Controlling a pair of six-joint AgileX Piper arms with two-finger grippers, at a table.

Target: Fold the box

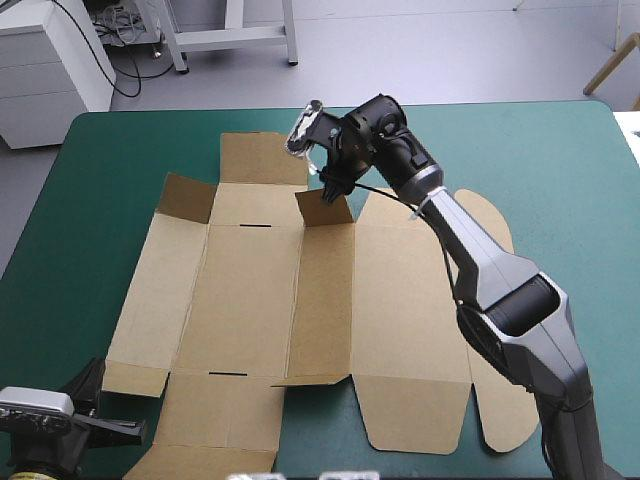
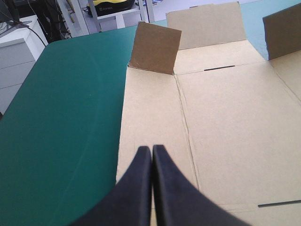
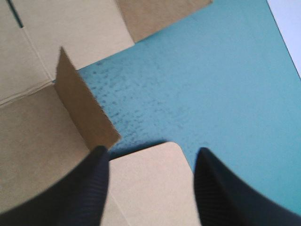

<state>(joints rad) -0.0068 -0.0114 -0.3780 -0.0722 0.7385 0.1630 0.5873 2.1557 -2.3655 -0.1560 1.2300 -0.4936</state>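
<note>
The left end effector (image 2: 151, 149) has its black fingers pressed together into one point and hangs low over the near-left corner of the box (image 1: 250, 300), just inside where board meets the teal-green tabletop (image 1: 560, 170). The box is a cut brown sheet lying open in the middle of the tabletop, its long axis running left to right across the robot's front, nearly all of it flat. Along its far side two small square flaps stand up: the left corner flap (image 2: 155, 47), well ahead of the left end effector, and the inner flap (image 1: 326, 210) nearer the middle. There sits the right end effector (image 3: 151, 151), its arm stretched across the sheet, fingers spread apart and holding nothing. The inner flap stands upright just beside one of those fingers (whether they touch I cannot tell), while a rounded tab (image 3: 146, 188) lies flat under the gap between them. The coming move, I judge, turns on this: the flap lies to the side of the open fingers, toward the box's centre, not between them, so the right arm, much the nearer, would need to shift sideways to catch or push it.
</note>
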